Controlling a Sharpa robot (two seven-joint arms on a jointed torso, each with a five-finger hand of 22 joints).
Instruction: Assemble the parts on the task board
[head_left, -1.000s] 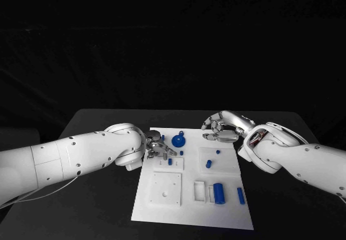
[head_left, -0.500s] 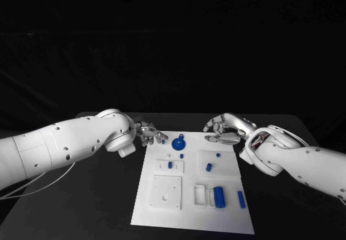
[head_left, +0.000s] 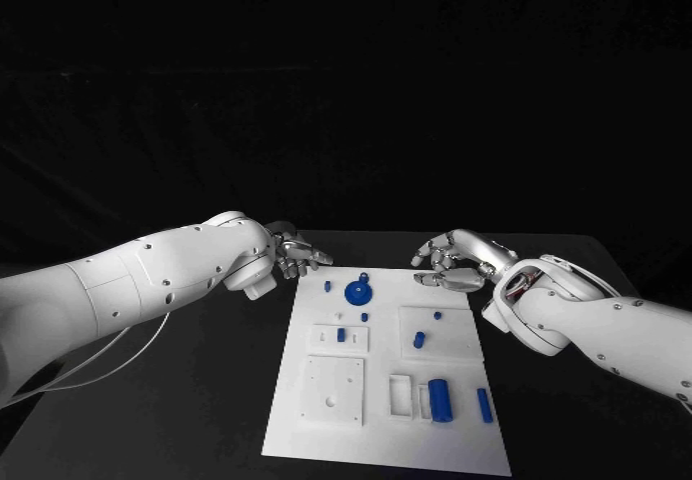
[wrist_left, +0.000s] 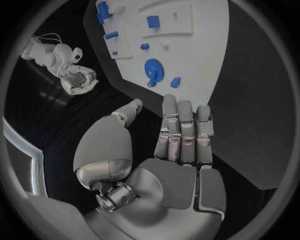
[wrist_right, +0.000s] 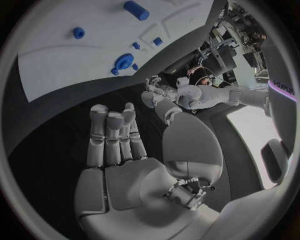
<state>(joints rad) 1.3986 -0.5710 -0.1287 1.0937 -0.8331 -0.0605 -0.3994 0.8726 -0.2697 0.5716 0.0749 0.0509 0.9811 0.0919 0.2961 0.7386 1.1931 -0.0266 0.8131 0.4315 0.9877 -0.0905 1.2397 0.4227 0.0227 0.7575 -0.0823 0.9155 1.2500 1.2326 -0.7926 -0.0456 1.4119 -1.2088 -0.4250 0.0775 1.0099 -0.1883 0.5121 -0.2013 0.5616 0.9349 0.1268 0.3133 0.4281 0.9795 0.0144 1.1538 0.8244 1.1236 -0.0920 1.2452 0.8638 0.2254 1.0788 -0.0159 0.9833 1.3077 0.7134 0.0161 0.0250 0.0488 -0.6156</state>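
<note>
Both my hands hang empty with fingers apart, left hand (head_left: 299, 257) and right hand (head_left: 456, 264) flanking the task board's (head_left: 378, 445) far end. Its small blue parts (head_left: 438, 396) look light, stiff, probably slick; I'd pinch their sides. Black table (head_left: 188, 400) offers room around.

White arms (head_left: 144, 285), silver hands (head_left: 296, 253)
</note>
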